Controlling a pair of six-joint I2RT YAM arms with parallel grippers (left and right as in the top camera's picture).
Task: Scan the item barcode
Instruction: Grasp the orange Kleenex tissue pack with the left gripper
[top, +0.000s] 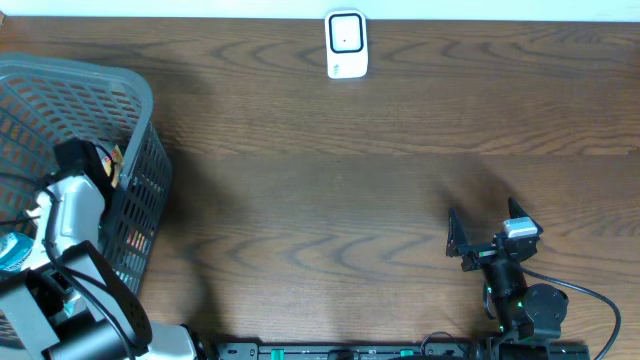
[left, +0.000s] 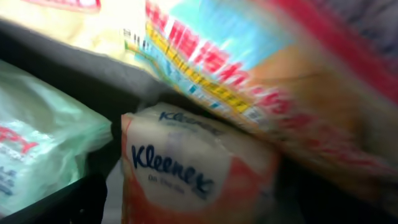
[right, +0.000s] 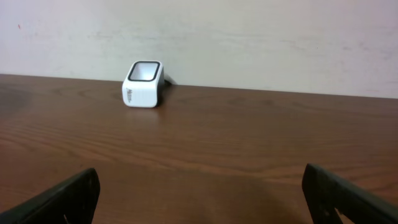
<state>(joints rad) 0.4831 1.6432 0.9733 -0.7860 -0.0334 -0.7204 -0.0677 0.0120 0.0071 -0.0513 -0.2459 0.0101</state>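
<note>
My left arm (top: 70, 215) reaches down into the grey basket (top: 140, 100) at the table's left. In the left wrist view a white and orange Kleenex tissue pack (left: 186, 168) lies straight ahead of my left gripper (left: 199, 214). That gripper is open, its dark finger (left: 62, 202) to the left of the pack, and the view is blurred. The white barcode scanner (top: 347, 45) stands at the far edge of the table, also seen as the scanner (right: 143, 84) from the right wrist. My right gripper (top: 485, 228) rests open and empty near the front right.
Around the tissue pack lie a colourful snack packet (left: 249, 81) with red lettering and a pale green bag (left: 37, 143). The basket's mesh wall (top: 145, 200) stands between its contents and the wooden table (top: 320, 200). A pale wall (right: 249, 37) rises behind the scanner.
</note>
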